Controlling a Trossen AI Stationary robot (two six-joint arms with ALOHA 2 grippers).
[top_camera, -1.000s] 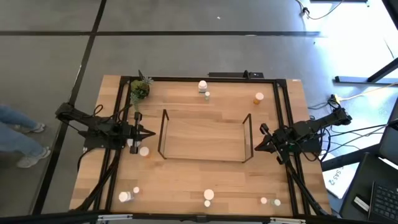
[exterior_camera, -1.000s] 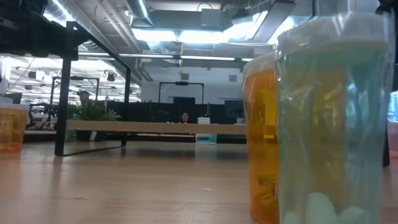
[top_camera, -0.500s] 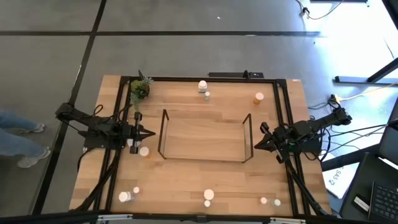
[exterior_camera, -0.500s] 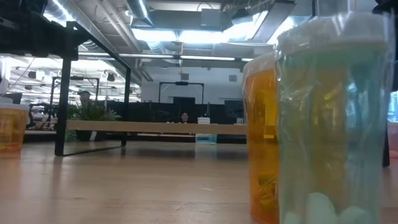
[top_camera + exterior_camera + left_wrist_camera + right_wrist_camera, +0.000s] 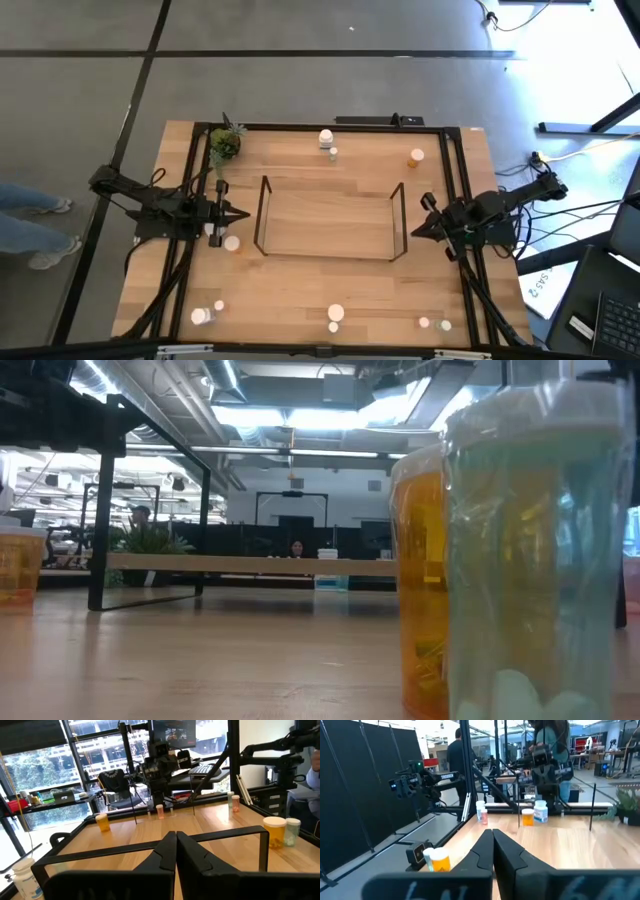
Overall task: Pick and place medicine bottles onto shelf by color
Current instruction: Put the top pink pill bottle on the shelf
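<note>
My left hand (image 5: 243,214) and right hand (image 5: 415,232) are both pinched fully closed, seemingly empty, each hovering just outside an end of the shelf (image 5: 330,219).

Open worktop (image 5: 300,290) between shelf (image 5: 330,218) and near-edge bottles (image 5: 335,314); shelf top bare; upright wire end frames (image 5: 262,215) blocking both sides.

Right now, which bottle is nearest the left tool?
The white-capped bottle just beside the left tool, near the shelf's left end frame. Another bottle stands right beside it; the others stand along the table's far and near edges, clearly farther from it.
</note>
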